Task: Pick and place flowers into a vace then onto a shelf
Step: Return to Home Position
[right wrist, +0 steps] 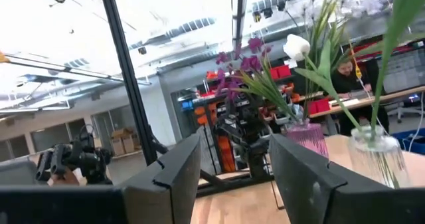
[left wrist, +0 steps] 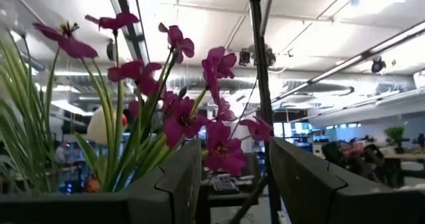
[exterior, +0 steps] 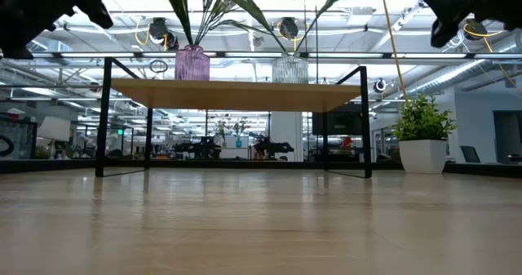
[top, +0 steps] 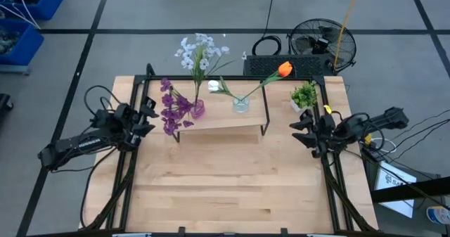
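Note:
The shelf [top: 223, 124] stands at the table's far middle on thin black legs. On its left end a purple vase [top: 198, 109] holds the dark purple flowers [top: 172, 110] and the pale lavender spray [top: 200, 50]. A clear vase [top: 240, 104] beside it holds the orange tulip [top: 284, 69] and the white bud [top: 213, 85]. My left gripper [top: 150, 117] hovers open just left of the shelf, nothing between its fingers [left wrist: 179, 181]. Right of the shelf, my right gripper [top: 304, 130] is open too and holds nothing. Both grippers point slightly upward.
A small leafy potted plant [top: 304, 96] in a white pot stands at the table's far right, close to my right gripper. Black frame rails [top: 125, 174] run along both table sides. A fan [top: 323, 43] sits on the floor beyond the far edge. Bare wood [top: 225, 181] fills the near half.

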{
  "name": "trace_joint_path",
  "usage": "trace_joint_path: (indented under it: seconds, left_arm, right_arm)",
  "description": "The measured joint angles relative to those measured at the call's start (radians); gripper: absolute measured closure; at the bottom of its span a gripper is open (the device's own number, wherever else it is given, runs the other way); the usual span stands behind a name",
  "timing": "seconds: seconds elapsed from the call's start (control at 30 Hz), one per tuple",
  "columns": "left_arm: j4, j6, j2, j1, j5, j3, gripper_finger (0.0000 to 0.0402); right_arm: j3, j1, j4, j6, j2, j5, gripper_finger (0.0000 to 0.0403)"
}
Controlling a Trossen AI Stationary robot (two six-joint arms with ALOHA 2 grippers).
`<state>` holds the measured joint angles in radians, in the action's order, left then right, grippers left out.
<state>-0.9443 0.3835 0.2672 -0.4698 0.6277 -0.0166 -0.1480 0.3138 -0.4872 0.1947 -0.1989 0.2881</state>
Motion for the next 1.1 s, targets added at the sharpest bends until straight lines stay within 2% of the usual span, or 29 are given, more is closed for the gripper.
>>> trace_joint_path:
  seconds: [0.2, 0.47, 1.1]
  left_arm:
    - [0.008, -0.049, 0.0, 0.0, 0.005, 0.0, 0.0218]
    - [0.007, 0.071, 0.001, 0.0, 0.008, 0.0, 0.0218]
    - [0.008, 0.068, 0.001, 0.0, 0.008, 0.0, 0.0218]
  right_arm:
    - [0.125, 0.0, -0.138, 0.028, 0.038, 0.002, 0.0232]
    - [0.129, 0.0, -0.114, 0.081, 0.04, 0.003, 0.0232]
    - [0.133, 0.0, -0.107, 0.054, 0.039, 0.002, 0.0232]
